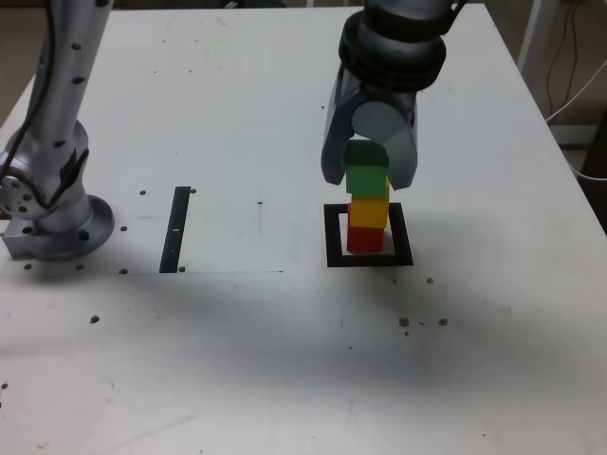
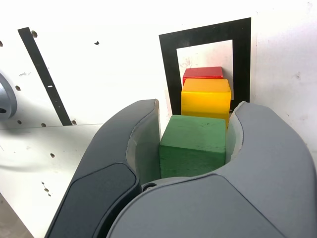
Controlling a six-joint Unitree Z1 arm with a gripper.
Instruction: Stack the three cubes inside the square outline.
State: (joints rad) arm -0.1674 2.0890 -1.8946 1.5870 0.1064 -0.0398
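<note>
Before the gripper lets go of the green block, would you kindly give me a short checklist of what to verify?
1. Small matte red cube sits within the thick black square outline: ok.
2. Matte yellow cube rests on the red one: ok.
3. Matte green cube between the jaws of the grey gripper: ok.
4. Green cube resting fully on the yellow: cannot tell.
5. Green cube squared with the yellow: not ok, slightly offset in the wrist view.

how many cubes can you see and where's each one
3, in one column inside the square outline: the red cube at the bottom, the yellow cube on it, the green cube on top between the gripper jaws. None seems hidden.
</note>
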